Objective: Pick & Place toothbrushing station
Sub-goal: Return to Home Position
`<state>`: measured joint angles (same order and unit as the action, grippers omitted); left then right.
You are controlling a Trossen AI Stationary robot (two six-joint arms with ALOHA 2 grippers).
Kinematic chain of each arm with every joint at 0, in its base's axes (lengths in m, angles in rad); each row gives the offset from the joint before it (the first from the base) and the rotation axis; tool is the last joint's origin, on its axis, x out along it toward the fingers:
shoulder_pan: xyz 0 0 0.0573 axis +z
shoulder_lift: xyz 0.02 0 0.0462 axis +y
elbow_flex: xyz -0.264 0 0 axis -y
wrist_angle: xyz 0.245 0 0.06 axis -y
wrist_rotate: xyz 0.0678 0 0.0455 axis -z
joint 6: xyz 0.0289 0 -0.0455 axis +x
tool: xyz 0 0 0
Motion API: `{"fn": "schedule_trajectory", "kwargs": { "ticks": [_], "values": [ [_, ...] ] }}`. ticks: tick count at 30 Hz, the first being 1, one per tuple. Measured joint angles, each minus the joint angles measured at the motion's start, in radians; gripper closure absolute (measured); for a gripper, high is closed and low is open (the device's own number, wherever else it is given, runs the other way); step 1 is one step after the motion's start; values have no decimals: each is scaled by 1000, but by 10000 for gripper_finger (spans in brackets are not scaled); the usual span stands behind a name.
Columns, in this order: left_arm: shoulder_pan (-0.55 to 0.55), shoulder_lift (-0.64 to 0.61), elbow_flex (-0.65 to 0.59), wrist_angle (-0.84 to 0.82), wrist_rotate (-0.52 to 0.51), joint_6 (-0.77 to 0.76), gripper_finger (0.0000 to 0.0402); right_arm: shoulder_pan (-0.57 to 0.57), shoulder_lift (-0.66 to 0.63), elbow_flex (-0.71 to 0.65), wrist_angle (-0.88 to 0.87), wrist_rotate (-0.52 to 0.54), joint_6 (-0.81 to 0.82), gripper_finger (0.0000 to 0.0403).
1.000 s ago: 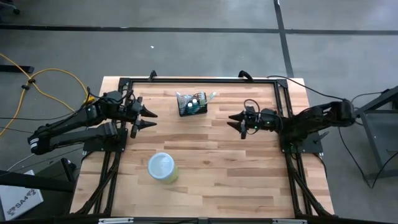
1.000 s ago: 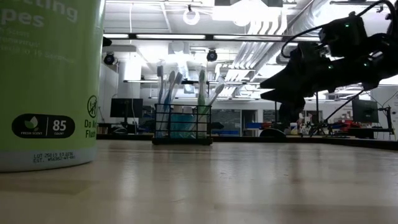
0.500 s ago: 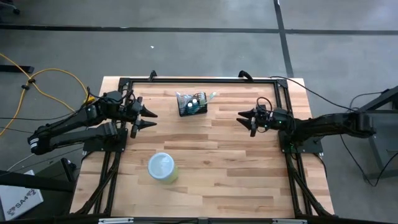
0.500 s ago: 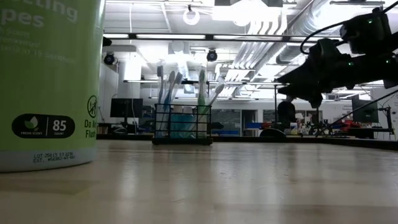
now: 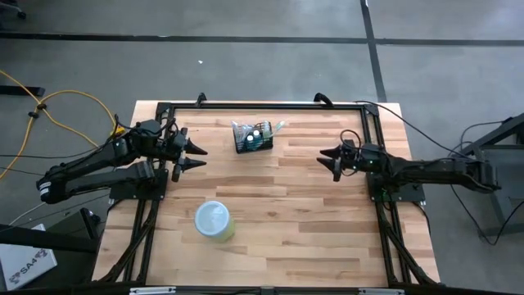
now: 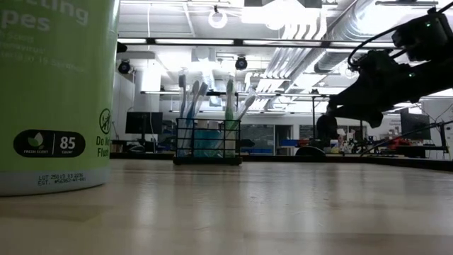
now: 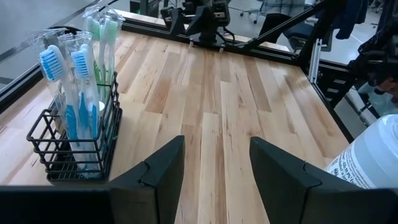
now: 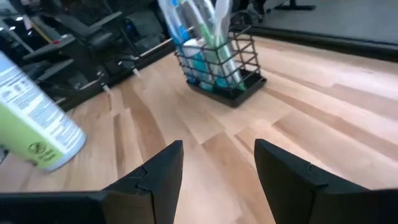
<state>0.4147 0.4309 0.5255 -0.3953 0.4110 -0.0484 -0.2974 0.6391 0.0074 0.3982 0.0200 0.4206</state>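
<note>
The toothbrushing station [image 5: 254,138] is a small black wire holder with blue and green toothbrushes upright in it; its flat base stands on the wooden table toward the far edge. It also shows in the low view [image 6: 208,142], the left wrist view [image 7: 78,134] and the right wrist view [image 8: 219,59]. My left gripper [image 5: 199,157] hovers open left of the station, with nothing between its fingers [image 7: 214,177]. My right gripper [image 5: 327,158] is open to the station's right, near the table's right side, above the wood [image 8: 217,180].
A yellow-green wipes canister with a pale lid [image 5: 214,221] stands near the front left of the table [image 5: 311,229], close to the low camera [image 6: 56,92]. A black frame [image 5: 262,106] borders the table.
My right gripper has drawn back toward the table's right edge, still open and off the wood. The station and the canister have stayed where they were.
</note>
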Motion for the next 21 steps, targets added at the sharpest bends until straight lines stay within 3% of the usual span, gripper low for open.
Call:
{"fn": "schedule_trajectory", "kwargs": {
  "ticks": [12,15,21],
  "values": [
    [0,0,0,0,0,-5,226,0,-241,0,-284,-106,8,213],
    [0,0,0,0,0,-10,226,0,-301,0,-370,-82,21,213],
    [-1,0,1,0,0,-28,226,9,-343,0,-379,-44,-17,213]
  ]
}}
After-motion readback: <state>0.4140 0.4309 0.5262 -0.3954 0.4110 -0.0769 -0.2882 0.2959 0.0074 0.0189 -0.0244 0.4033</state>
